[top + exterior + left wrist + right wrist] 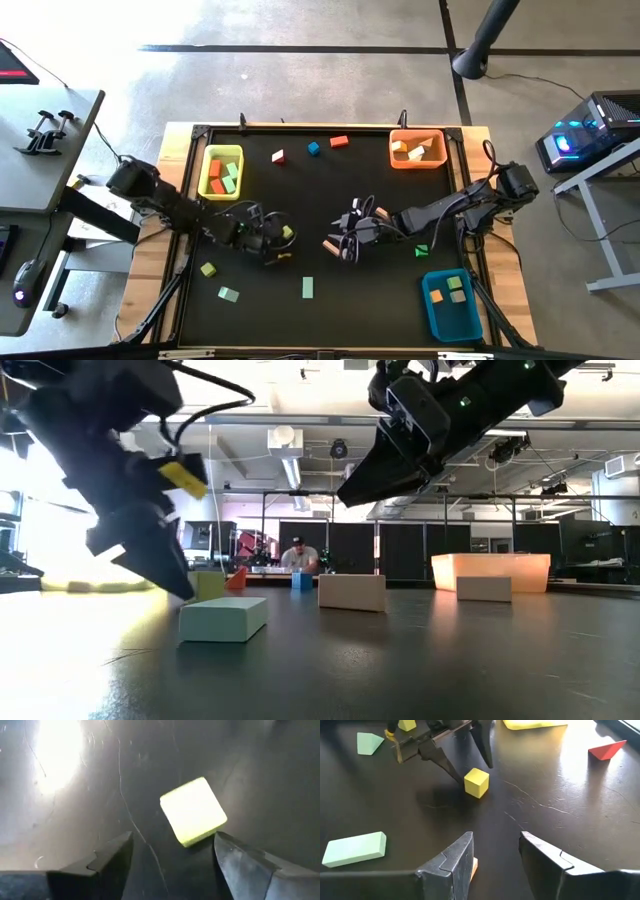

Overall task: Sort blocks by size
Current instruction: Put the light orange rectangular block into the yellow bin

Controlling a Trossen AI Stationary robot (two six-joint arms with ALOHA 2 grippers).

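A yellow cube (pixel 193 810) sits flat on the black table mat (pixel 330 320), left of centre (pixel 288 233). My left gripper (pixel 172 842) is open and slants down at the cube, one finger on each side of it; the right wrist view shows this too (pixel 476 782). My right gripper (pixel 495 845) hovers open at mid-table (pixel 345 245) with nothing between its fingers. A pink-tan block (pixel 333 243) lies by its fingertips, mostly hidden behind one finger (pixel 474 865). My left gripper has its fingers on either side of the yellow cube, which rests on the table. One corner of the cube (pixel 222 822) lies close to a fingertip (pixel 225 845). I cannot tell whether they touch.
A yellow bin (pixel 222 172) stands far left, an orange bin (pixel 418 148) far right and a blue bin (pixel 452 303) near right, each holding blocks. Loose blocks: red (pixel 339 141), blue (pixel 313 149), green (pixel 421 250), lime (pixel 208 269), mint (pixel 229 294) and a mint bar (pixel 308 288).
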